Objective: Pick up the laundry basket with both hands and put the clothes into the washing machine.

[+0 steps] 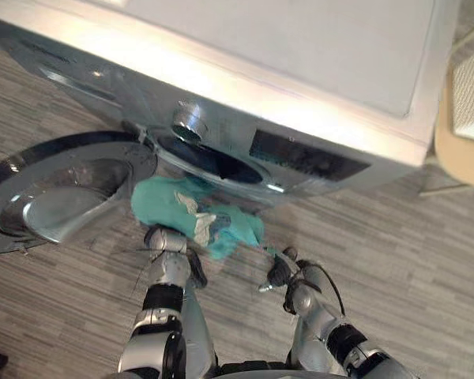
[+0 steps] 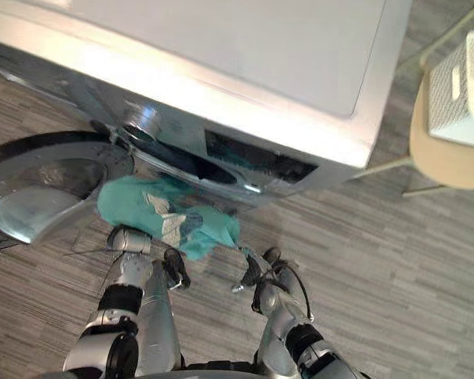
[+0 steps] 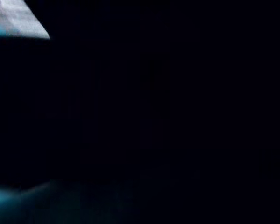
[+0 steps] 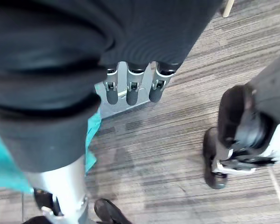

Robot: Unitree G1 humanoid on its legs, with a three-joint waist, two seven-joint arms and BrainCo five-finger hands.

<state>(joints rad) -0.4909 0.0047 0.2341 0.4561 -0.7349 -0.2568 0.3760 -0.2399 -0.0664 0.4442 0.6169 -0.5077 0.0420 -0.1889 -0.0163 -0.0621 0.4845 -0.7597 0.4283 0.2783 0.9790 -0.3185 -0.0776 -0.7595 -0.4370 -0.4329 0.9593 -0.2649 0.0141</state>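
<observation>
Most of the teal garment (image 1: 174,204) hangs outside the drum opening (image 1: 213,163); we lift it inward, left hand (image 1: 164,238) holding it, right hand (image 1: 280,273) slack and empty.

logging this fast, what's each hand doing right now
left hand: holding the cloth, cannot tell if open or closed, fingers hidden under the crumpled teal cloth.
right hand: open, fingers straight, holding nothing.

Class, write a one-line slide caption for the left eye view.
Teal cloth drapes over the left hand at the open washing machine; right hand beside it.
</observation>
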